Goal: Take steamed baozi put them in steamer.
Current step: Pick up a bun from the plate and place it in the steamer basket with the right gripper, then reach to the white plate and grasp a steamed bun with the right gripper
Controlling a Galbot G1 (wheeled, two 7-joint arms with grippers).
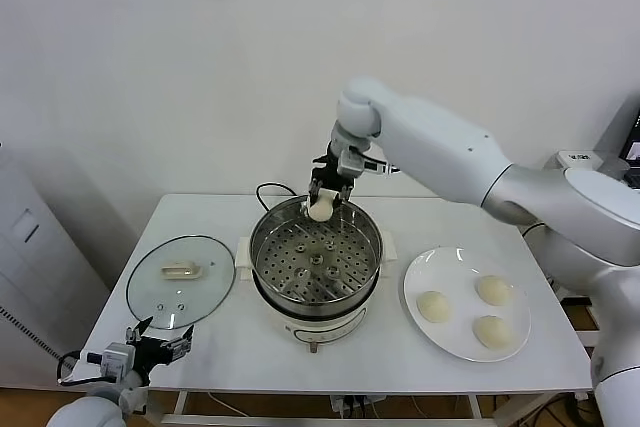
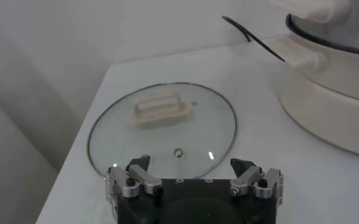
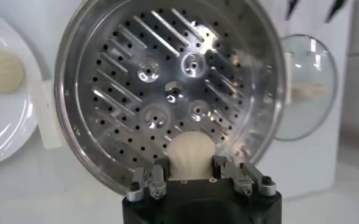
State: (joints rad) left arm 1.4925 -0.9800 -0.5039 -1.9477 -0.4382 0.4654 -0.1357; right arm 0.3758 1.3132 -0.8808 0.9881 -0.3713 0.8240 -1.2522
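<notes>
My right gripper (image 1: 322,202) hangs over the far rim of the steel steamer (image 1: 368,235) and is shut on one cream-white baozi (image 1: 320,209). In the right wrist view that baozi (image 3: 190,154) sits between the two fingers (image 3: 160,170), just above the perforated tray (image 3: 167,79), which holds nothing. Three more baozi (image 1: 433,306) (image 1: 494,290) (image 1: 491,330) lie on the white plate (image 1: 460,352) to the right of the steamer. My left gripper (image 1: 150,339) is parked low at the table's front left, open and holding nothing, by the glass lid (image 2: 161,129).
The glass lid (image 1: 181,281) with its white handle lies flat on the table left of the steamer. The steamer's white base (image 1: 312,329) has a black cord (image 1: 268,190) running off behind it. Bare tabletop lies in front of the steamer and plate.
</notes>
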